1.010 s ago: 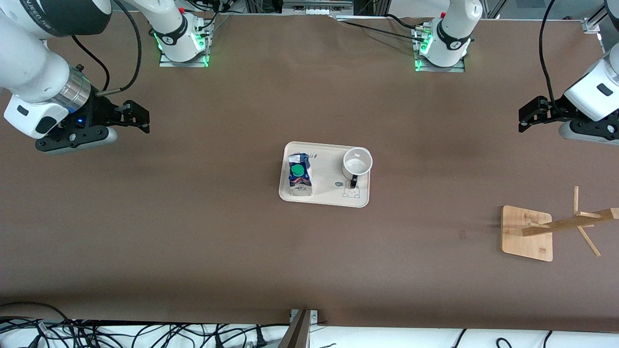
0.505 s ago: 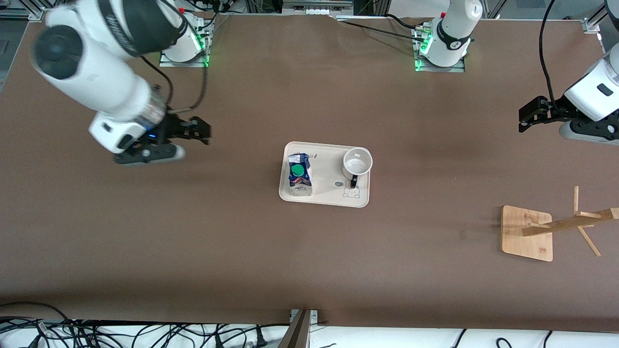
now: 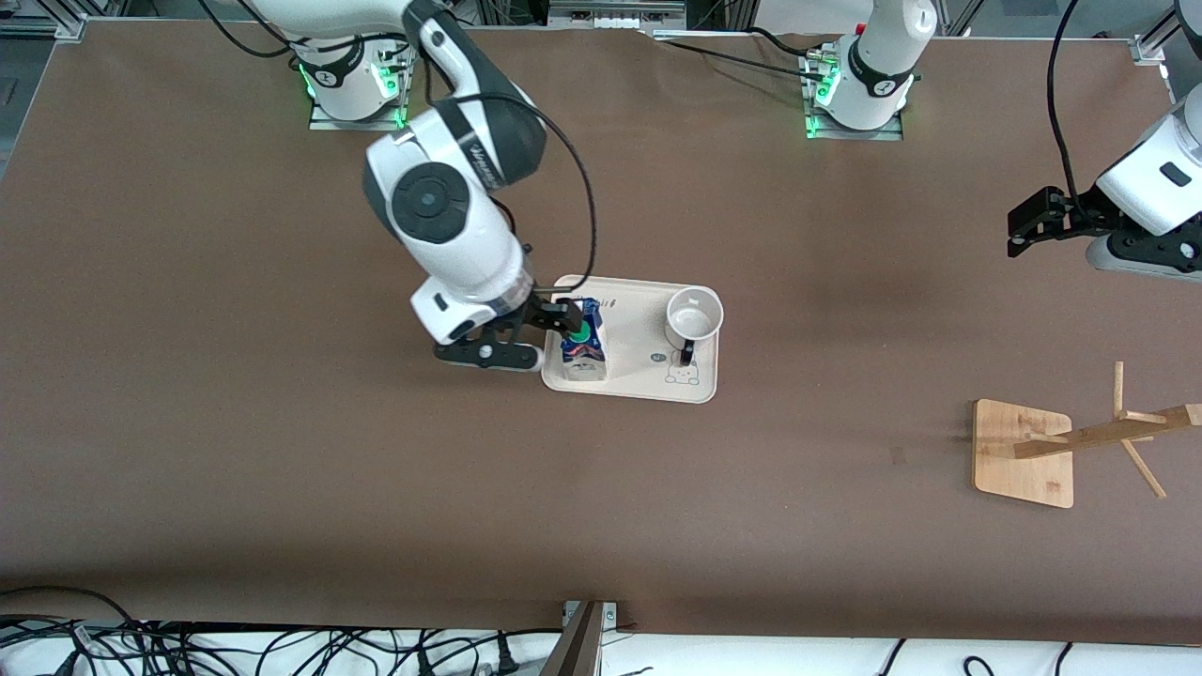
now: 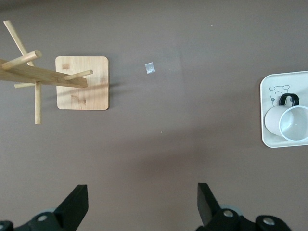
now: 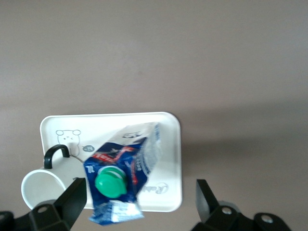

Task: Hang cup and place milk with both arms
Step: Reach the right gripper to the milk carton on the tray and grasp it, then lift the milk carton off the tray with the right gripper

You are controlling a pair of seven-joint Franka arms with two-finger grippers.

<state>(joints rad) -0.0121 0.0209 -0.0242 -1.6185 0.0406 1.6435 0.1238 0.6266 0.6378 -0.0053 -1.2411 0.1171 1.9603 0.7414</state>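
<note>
The milk (image 3: 582,344), a blue and white carton with a green cap, stands on the cream tray (image 3: 639,387) at its right-arm end. The white cup (image 3: 694,319) stands upright at the tray's other end, its black handle toward the front camera. My right gripper (image 3: 562,321) is open, well above the tray's edge and the milk. In the right wrist view the milk (image 5: 122,168) sits between the spread fingers, close to one finger (image 5: 72,199), and the cup (image 5: 42,188) shows beside it. My left gripper (image 3: 1019,230) is open and waits over bare table at the left arm's end.
A wooden cup rack (image 3: 1024,453) with pegs stands near the left arm's end, nearer the front camera than the tray. It also shows in the left wrist view (image 4: 82,82), with the cup (image 4: 288,126). A small scrap (image 3: 898,455) lies on the brown table.
My right arm has swung from the right arm's end of the table to the tray and lowered its open gripper above the milk. The left arm has not moved.
</note>
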